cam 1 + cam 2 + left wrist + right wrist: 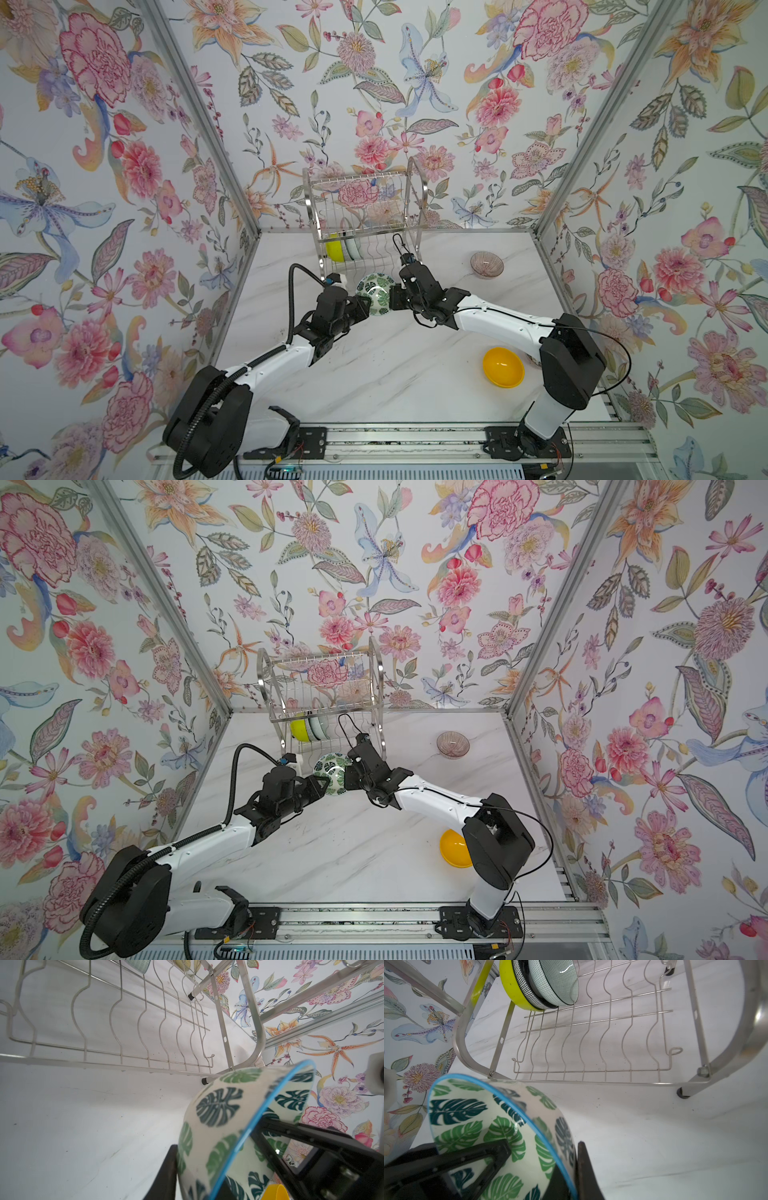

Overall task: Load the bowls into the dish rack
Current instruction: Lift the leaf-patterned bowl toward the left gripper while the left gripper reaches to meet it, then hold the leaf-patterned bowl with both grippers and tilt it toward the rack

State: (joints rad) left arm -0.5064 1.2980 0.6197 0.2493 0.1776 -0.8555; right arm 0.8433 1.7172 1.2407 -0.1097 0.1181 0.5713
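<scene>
The left gripper (193,1182) was closing on the blue rim of the round white bowl printed with green leaves (376,293), one finger inside and one outside. The right gripper (571,1180) was clamped on the same rim from 3 o'clock. The bowl was tipped on its side between them, just short of the front rail of the two-tier silver wire dish rack (753,1028) at 12 o'clock.

At the lower tier's 9 o'clock end, a lime green bowl (512,991), a black-dotted bowl (525,985) and a pale green bowl (556,982) stood nested on edge. The wavy wire slots toward 3 o'clock stood open.

On the white marble table (395,374), a pinkish ribbed bowl (487,264) sat at 2 o'clock and an orange-yellow bowl (503,368) at 5 o'clock, both well apart.
</scene>
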